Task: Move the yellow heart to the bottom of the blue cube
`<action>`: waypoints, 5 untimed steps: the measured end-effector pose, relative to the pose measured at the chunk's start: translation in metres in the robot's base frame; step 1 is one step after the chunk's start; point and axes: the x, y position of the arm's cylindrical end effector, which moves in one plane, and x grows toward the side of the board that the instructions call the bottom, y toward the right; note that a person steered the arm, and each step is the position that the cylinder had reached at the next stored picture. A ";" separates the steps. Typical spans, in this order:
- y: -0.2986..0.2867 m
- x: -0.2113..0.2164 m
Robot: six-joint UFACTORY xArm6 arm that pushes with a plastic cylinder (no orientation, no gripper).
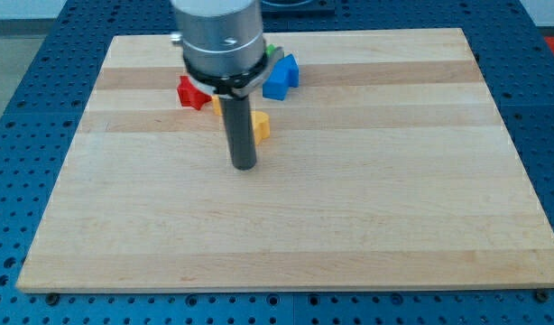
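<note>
Meanwhile, no jaws on rig: bare rod, my tip (244, 166) planted just near-left of yellow heart (261, 125). Heart half-hidden behind rod, near-left of blue cube (281, 77). Judged light, rigid, slick on smooth wooden table (367, 208); push left flank. Red block (192, 92) left.

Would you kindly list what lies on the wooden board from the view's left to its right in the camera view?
Red block → my tip → yellow block, partly hidden by the rod → blue block. A green block behind the arm is too hidden to place.
</note>
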 end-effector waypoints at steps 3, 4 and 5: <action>0.001 -0.054; 0.003 -0.053; 0.004 -0.053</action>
